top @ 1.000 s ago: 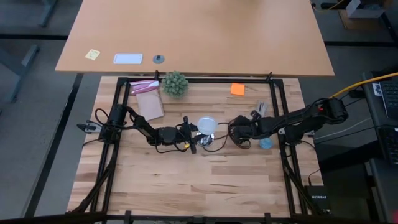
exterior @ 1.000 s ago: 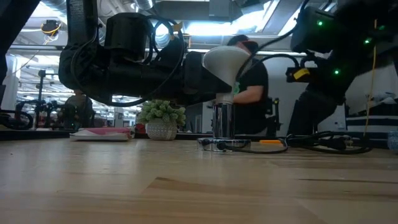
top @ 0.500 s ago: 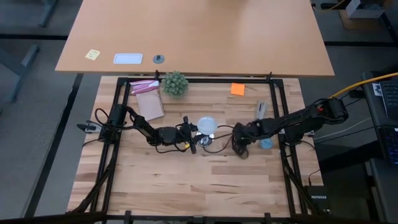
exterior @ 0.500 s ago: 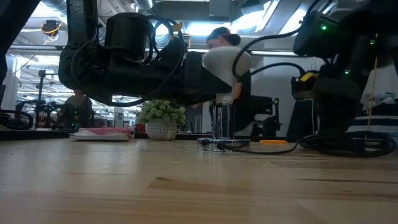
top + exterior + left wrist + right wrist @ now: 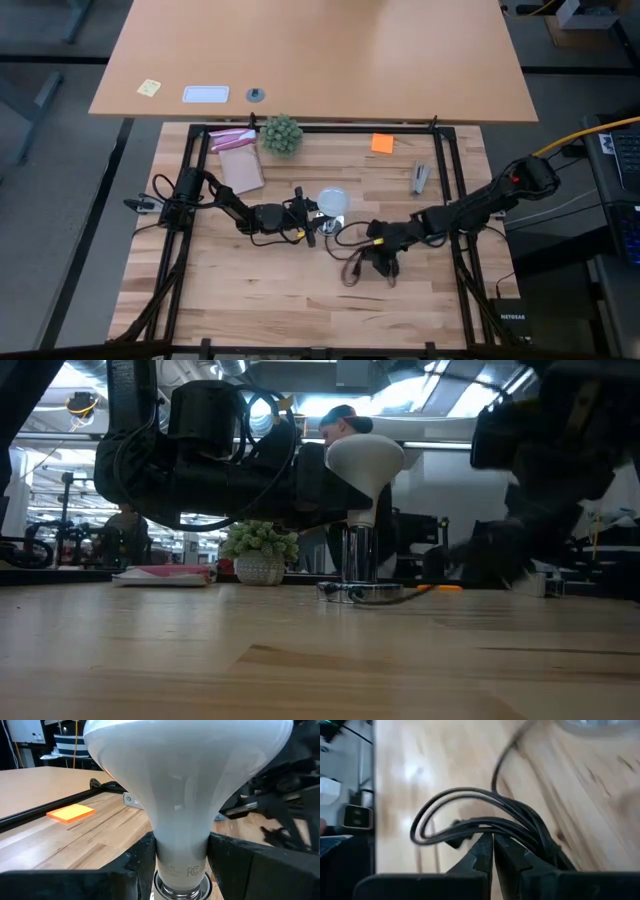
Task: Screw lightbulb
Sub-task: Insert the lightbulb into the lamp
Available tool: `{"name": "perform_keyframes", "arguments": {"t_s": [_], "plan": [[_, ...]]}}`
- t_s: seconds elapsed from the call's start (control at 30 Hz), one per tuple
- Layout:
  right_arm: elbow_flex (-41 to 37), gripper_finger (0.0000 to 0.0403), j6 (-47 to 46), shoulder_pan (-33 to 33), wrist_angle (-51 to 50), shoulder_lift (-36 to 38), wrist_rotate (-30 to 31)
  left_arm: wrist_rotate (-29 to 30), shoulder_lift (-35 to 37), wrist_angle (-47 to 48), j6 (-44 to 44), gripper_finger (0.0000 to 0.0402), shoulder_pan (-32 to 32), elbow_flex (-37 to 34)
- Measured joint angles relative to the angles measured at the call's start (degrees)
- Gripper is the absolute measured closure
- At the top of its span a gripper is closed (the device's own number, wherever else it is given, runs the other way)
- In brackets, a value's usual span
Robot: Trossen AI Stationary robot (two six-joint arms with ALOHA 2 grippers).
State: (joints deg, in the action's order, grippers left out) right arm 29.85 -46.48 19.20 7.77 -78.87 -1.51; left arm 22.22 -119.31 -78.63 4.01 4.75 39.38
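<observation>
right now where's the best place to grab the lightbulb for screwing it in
Grip the lightbulb at its narrow neck just above the socket, coming in level from the side. It stands upright and the dome flares wide; the left tool holds it there.

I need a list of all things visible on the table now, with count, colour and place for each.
lightbulb: one, white, table middle, upright on the socket, held at its neck
socket: one, silvery, under the lightbulb
cord: one, black, looped, in the right hand
plant: one, green, far edge
sticky note: one, orange, far right
packet: one, pink, beside the plant
left hand: part open, holding the lightbulb
right hand: shut on the cord, near side of the socket
</observation>
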Motion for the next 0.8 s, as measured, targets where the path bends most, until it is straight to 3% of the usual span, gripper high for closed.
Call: {"name": "perform_keyframes", "arguments": {"t_s": [0.23,0.53,0.8], "plan": [[0.02,0.0382,3.43,0.31,3.1,1.45,5.12,0.0,0.0,-0.02,0.0,0.0259,0.0,0.0],[0.04,0.0382,4.6,0.26,3.15,4.7,6.48,0.0,0.0,-0.01,0.0,0.0259,0.0,0.01],[0.07,0.0382,0.12,0.28,2.89,4.7,3.42,0.0,0.0,0.0,0.0,0.0259,0.0,0.0]]}}
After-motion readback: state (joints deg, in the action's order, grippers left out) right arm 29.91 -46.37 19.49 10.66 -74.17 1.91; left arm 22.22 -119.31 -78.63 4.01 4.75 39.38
